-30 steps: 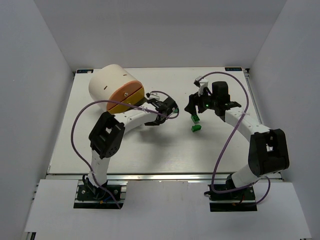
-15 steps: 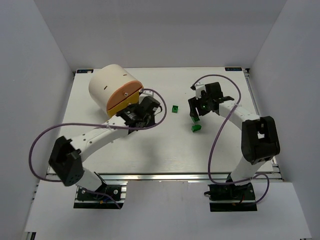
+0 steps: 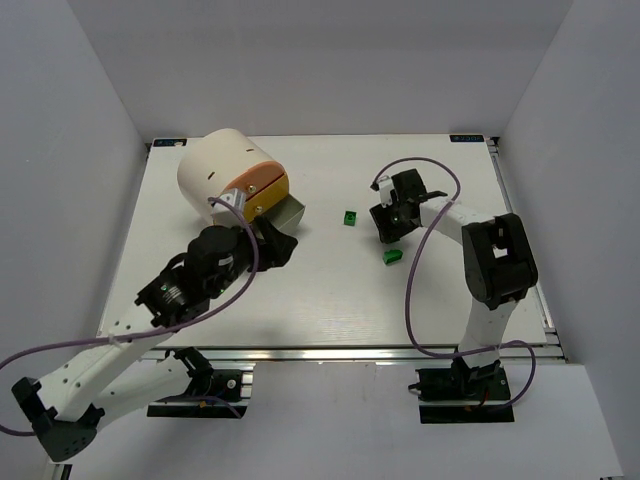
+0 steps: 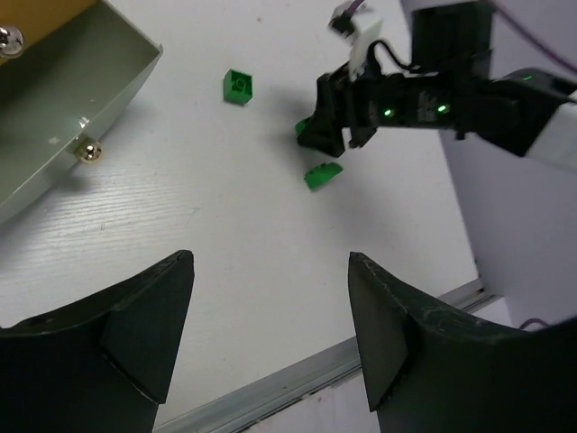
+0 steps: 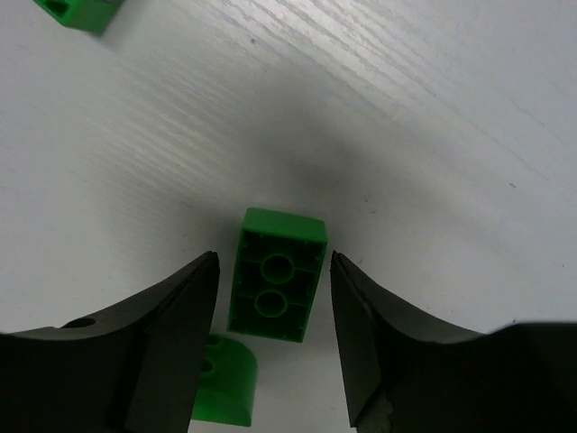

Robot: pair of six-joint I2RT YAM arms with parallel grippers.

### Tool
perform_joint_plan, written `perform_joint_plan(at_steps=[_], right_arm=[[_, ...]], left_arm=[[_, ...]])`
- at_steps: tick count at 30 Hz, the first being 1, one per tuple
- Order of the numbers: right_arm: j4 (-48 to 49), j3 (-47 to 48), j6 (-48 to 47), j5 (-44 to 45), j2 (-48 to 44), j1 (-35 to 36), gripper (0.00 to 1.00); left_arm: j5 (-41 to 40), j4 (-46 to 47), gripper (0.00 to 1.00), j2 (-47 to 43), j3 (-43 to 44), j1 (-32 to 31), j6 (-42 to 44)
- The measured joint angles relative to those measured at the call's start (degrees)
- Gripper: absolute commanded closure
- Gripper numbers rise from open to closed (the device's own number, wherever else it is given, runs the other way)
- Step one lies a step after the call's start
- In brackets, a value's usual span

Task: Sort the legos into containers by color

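Observation:
Three green legos lie right of centre: a small one point(image 3: 349, 218), a rounded one point(image 3: 392, 256), and one mostly hidden under my right gripper point(image 3: 391, 226). In the right wrist view that brick point(image 5: 278, 287) lies upside down between my open fingers, not gripped; the rounded one point(image 5: 221, 392) is beside it. The cream drum point(image 3: 225, 170) stands at the far left with its grey drawer point(image 3: 285, 212) pulled out. My left gripper point(image 3: 275, 248) is open and empty, just in front of the drawer point(image 4: 63, 99). The orange-yellow and purple legos are out of view.
The drum's orange front point(image 3: 250, 185) and yellow front point(image 3: 262, 203) are closed. The grey drawer's knob point(image 4: 87, 152) points toward the table's middle. The table's near metal edge point(image 4: 297, 379) lies below my left gripper point(image 4: 270, 307). White walls enclose the table.
My left arm has drawn back from the table's middle toward the near left, and the grey drawer now shows open. My right gripper has come down onto the green brick.

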Motion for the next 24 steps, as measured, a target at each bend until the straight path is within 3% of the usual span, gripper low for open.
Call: perform_joint_plan(at_steps=[2, 3, 5, 6, 10, 13, 18, 24], right_arm=[[-0.57, 0.15, -0.13, 1.22, 0.98, 0.00, 0.48], [-0.85, 0.26, -0.17, 1.60, 1.31, 0.00, 0.59], [-1.22, 0.57, -0.31, 1.84, 1.73, -0.04, 0.72], [-1.31, 0.81, -0.37, 1.95, 1.79, -0.04, 0.86], [-1.84, 1.77, -2.56, -1.42, 1.79, -0.04, 0.98], [-3.80, 2.89, -8.92, -9.81, 1.18, 0.09, 1.00], [-8.04, 4.92, -28.79, -28.00, -3.10, 2.75, 1.00], [-0.92, 6.99, -43.15, -36.26, -6.19, 11.34, 1.00]], left_arm=[[-0.90, -0.68, 0.21, -2.58, 0.00, 0.00, -0.76], [-1.38, -1.31, 0.21, -3.67, 0.00, 0.00, -1.11], [-2.60, -2.78, 0.21, -5.33, 0.00, 0.00, -1.73], [-3.19, -3.58, 0.21, -5.97, 0.00, 0.00, -2.08], [-5.25, -6.38, 0.21, -8.02, 0.00, 0.00, -3.50], [-6.80, -7.82, 0.21, -9.79, 0.00, 0.00, -4.37], [-10.32, -9.09, 0.21, -13.68, 0.15, 0.02, -5.18], [-13.77, -10.23, 0.21, -16.48, 2.71, 0.46, -5.53]])
